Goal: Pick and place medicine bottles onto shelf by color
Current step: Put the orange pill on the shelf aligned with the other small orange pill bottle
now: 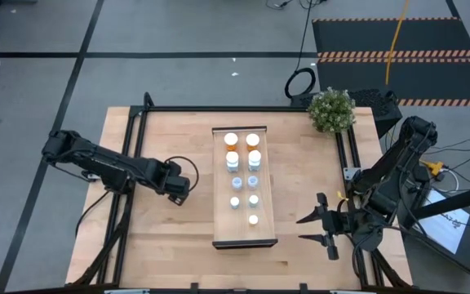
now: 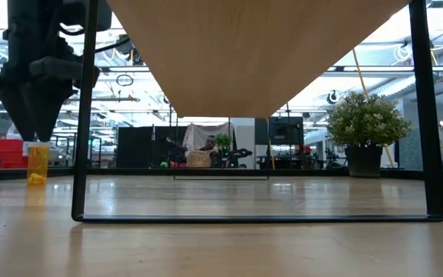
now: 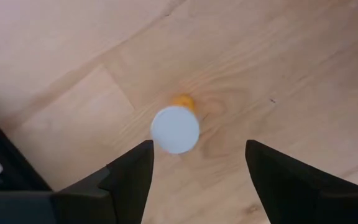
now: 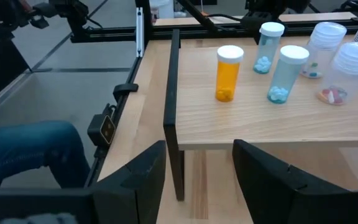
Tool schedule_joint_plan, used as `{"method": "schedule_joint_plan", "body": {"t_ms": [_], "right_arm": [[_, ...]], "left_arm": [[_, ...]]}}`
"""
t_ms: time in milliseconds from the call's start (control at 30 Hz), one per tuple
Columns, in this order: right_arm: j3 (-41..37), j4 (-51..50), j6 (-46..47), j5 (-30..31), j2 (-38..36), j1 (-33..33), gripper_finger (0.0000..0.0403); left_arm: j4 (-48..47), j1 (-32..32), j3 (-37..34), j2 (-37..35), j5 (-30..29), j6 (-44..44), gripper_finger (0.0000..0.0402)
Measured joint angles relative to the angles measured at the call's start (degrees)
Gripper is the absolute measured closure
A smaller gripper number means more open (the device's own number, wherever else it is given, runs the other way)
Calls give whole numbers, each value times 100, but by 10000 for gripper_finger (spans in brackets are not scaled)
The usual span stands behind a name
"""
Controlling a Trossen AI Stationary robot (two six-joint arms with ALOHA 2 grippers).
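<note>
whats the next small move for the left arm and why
Probably lower the left hand straight down and close on the orange bottle. Its fingers are open and hang above the white cap, which sits just off the gap between them, and the bottle stands alone on the table, off the shelf.
</note>
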Motion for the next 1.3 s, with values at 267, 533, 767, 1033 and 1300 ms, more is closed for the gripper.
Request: {"method": "schedule_joint_plan", "body": {"t_ms": [267, 533, 767, 1033, 1300], "right_arm": [[0, 0, -42, 0, 0, 0, 220], [0, 0, -44, 0, 0, 0, 220], [0, 0, -43, -1, 0, 0, 220], [0, 0, -42, -9, 0, 0, 220], [0, -3, -41, -20, 0, 0, 220]], "left_arm": [[142, 0, -214, 0, -38, 12, 149], [144, 0, -216, 0, -294, 148, 149], [144, 73, -216, 0, -417, 302, 149], [150, 248, -216, 0, -471, 461, 149], [173, 219, -216, 0, -418, 450, 149]]}}
